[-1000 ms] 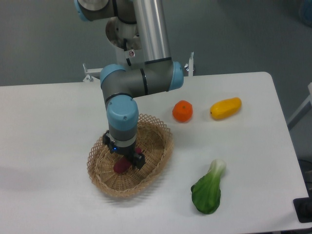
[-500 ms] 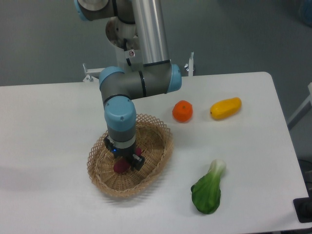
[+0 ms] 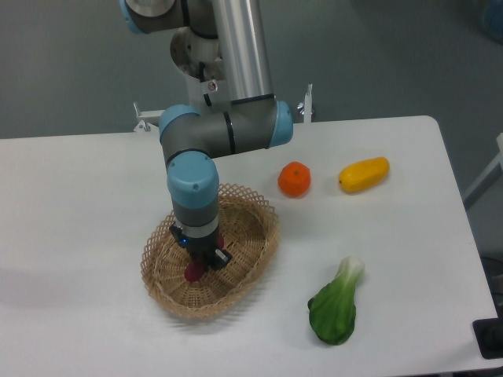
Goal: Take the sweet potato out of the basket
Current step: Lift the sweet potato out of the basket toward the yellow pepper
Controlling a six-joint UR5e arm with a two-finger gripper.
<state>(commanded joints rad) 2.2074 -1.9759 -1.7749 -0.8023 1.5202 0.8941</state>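
Observation:
The light tan wicker basket (image 3: 253,250) sits on the white table, left of centre. My gripper (image 3: 203,261) reaches straight down into it from the blue-capped wrist. The reddish-purple sweet potato (image 3: 192,272) lies on the basket floor under the gripper. Only its lower left end and a sliver by the right finger show. The fingers have drawn in against its sides, so the gripper is shut on it. The sweet potato still rests low in the basket.
A round orange (image 3: 294,179) and a yellow oblong fruit (image 3: 364,174) lie to the right, beyond the basket. A green bok choy (image 3: 334,310) lies near the front right. The arm's upright column stands behind the basket.
The fingers have narrowed from a wide spread to a tight grip on the sweet potato. The wrist has shifted slightly left and down.

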